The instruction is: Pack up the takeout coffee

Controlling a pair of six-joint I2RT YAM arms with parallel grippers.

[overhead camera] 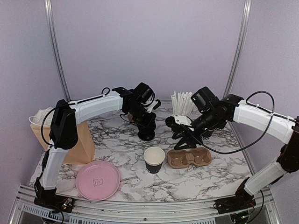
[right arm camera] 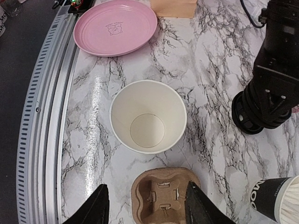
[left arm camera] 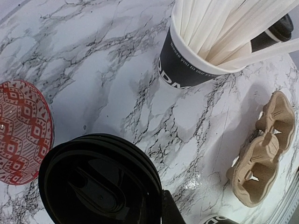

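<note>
Takeout coffee cup (overhead camera: 154, 160), black outside and cream inside, stands open and lidless near the middle of the worktop (overhead camera: 140, 186). At its three o'clock, just beside it, lies the brown pulp carrier (overhead camera: 189, 157), both wells empty. My right claw (right arm camera: 148, 207) hovers over that carrier, jaws spread and holding nothing, likely poised to take the cup. At the cup's twelve o'clock my left claw (overhead camera: 146, 128) rests on the stack of black lids (left arm camera: 98, 182), jaws pinched narrow on it, probably to lift one for capping. A straw cup (left arm camera: 187, 70) stands behind.
</note>
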